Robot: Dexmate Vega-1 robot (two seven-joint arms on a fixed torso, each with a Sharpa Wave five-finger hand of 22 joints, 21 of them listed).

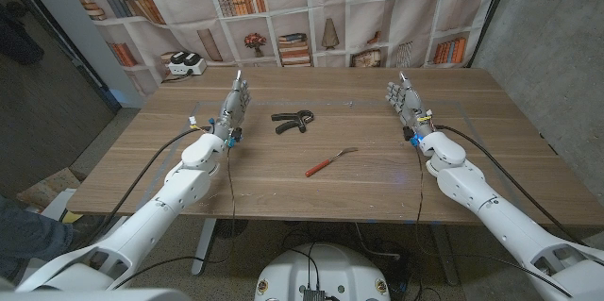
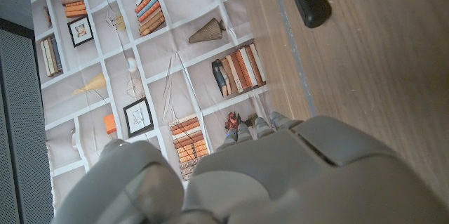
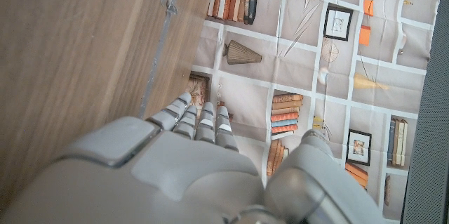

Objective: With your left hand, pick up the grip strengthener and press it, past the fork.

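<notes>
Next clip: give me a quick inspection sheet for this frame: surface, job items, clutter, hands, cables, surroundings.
Surface: wooden table, no spills seen.
Job's things: black grip strengthener lies on the table past the fork, which has a red handle; neither is touched.
Clutter: nothing seen on the table beyond these but a white device.
Hands: left hand stands beside the grip strengthener, fingers apart, holding nothing; right hand at the table's right side, also holding nothing.
Cables: black cables run along both forearms.
Surroundings: bookshelf-print backdrop behind the table; a white device stands on the table's far left corner.
</notes>
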